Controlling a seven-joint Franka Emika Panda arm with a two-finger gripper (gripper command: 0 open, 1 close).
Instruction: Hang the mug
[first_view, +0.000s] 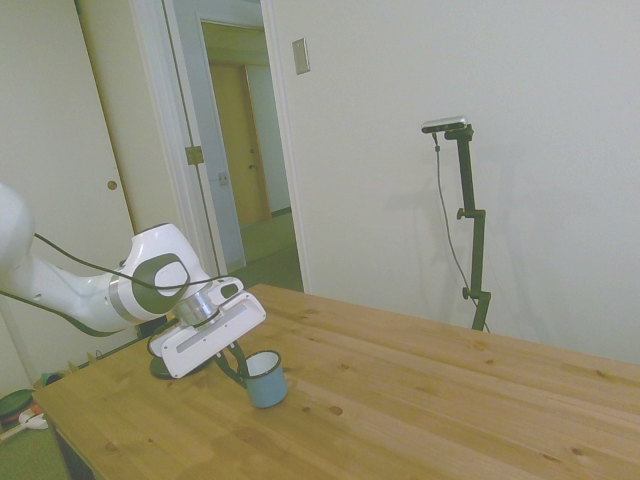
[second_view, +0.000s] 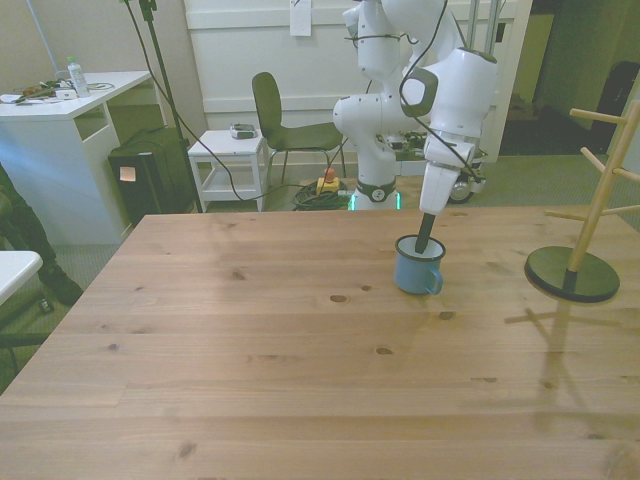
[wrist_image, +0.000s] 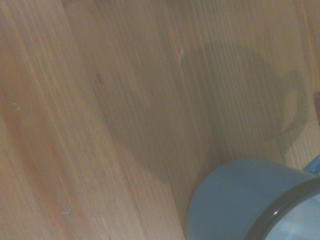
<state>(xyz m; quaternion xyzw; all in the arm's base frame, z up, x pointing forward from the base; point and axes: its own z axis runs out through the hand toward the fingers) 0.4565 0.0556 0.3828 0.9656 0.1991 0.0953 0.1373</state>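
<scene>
While the white arm leans low over the wooden tabletop, its pincer reaches down at the mug, with one dark finger dipping inside the white interior near the far wall. From the side view, the fingers straddle the rim, seemingly closed on the mug's wall, though the grip is partly hidden. Standing upright on the tabletop directly beneath the pincer, the mug shows its handle toward the front view's right. Well off to that side stands a wooden peg rack on a dark round base.
</scene>
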